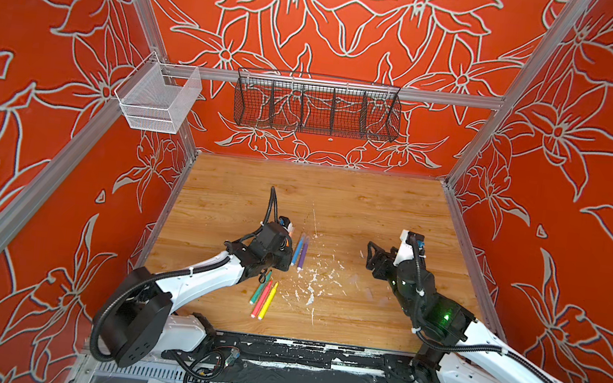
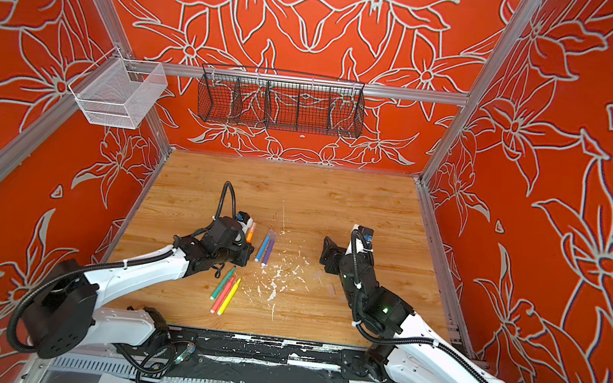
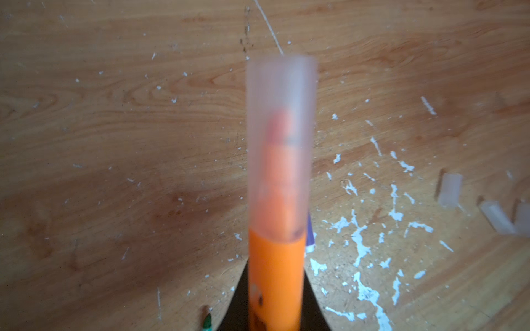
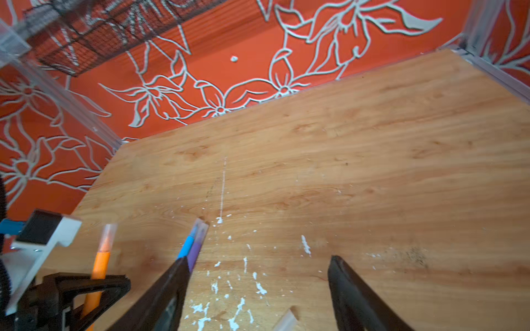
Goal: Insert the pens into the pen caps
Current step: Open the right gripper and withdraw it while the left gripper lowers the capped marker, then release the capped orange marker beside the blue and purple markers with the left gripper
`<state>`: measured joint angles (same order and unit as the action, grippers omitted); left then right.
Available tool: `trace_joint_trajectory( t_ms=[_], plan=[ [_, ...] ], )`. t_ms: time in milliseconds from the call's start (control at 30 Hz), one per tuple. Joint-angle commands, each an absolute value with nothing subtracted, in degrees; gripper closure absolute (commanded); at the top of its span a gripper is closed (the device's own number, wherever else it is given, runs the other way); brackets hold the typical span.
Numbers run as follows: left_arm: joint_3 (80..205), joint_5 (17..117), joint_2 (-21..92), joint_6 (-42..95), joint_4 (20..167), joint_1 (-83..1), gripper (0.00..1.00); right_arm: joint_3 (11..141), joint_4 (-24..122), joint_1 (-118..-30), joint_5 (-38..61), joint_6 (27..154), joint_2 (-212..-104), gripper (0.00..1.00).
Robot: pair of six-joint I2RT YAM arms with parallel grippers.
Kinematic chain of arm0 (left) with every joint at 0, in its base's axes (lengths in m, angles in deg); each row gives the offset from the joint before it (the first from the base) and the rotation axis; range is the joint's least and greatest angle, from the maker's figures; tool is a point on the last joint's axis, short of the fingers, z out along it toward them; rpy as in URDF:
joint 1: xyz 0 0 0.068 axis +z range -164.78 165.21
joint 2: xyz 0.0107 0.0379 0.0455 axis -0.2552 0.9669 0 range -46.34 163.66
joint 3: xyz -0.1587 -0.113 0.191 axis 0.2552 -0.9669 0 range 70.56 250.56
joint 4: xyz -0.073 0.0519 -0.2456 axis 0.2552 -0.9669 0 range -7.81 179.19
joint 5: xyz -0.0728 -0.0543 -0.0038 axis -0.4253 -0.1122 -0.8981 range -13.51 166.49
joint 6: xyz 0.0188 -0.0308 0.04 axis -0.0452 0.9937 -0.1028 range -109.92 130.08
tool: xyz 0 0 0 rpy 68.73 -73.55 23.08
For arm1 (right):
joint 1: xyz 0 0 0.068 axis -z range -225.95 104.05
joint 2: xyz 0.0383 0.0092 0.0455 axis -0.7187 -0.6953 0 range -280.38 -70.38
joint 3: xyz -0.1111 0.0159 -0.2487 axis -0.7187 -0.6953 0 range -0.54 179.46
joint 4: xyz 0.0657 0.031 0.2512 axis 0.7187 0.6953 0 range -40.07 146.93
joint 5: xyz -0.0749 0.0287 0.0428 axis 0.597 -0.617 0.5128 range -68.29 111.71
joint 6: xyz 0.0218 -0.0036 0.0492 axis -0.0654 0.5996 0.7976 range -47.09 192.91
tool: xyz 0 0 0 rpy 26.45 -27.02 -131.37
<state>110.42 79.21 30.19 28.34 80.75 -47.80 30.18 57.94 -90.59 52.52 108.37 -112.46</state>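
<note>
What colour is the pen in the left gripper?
Orange pen, clear cap on it; clearest in the left wrist view.

Six pens (image 1: 268,301), six pen caps (image 3: 448,190), two wire baskets (image 1: 316,109)

Beyond the right pincer (image 4: 258,260), orange flowered walls (image 1: 355,29) carry a black basket (image 1: 316,111) and a white bin (image 1: 157,104); a paint-flecked wood table (image 1: 374,200) lies under it.

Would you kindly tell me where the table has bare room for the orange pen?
Bare: the table between the back wall and the blue and purple pens. Crowded: the near middle, with green, pink and yellow pens and loose caps.
</note>
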Motion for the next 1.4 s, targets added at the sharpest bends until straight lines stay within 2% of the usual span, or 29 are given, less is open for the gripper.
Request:
trace_joint_trajectory(
  t_ms=[0, 300, 533, 700, 833, 967, 1033, 1367],
  plan=[
    [113.36, 81.23, 33.68, 29.97, 79.36, -47.46, 1.00, 29.03, 60.33, -86.81, 52.20, 105.19, -114.17, 0.20],
    [119.11, 83.69, 44.35, 29.64, 76.90, -46.53, 1.00, 28.81, 56.00, -76.17, 53.35, 99.57, -123.05, 0.20],
    [123.97, 84.75, 51.76, 29.98, 74.10, -46.34, 1.00, 28.36, 52.78, -67.89, 53.50, 100.14, -129.16, 0.24],
    [124.16, 84.84, 52.80, 29.62, 74.65, -46.36, 0.78, 26.18, 49.62, -66.15, 52.63, 100.17, -128.14, 0.25],
    [125.52, 84.88, 52.28, 28.52, 72.86, -46.34, 0.71, 25.11, 48.99, -66.07, 52.80, 100.65, -127.08, 0.25],
    [125.73, 85.55, 48.44, 27.27, 71.00, -46.34, 0.62, 24.25, 47.91, -66.07, 53.09, 100.94, -126.69, 0.25],
    [125.24, 86.35, 45.10, 26.87, 69.59, -46.38, 0.61, 24.33, 47.67, -66.07, 52.74, 100.79, -126.98, 0.25],
    [110.14, 82.11, 14.57, 32.18, 62.67, -49.24, 0.57, 25.56, 48.17, -66.03, 50.37, 99.78, -129.00, 0.28]
  ],
)
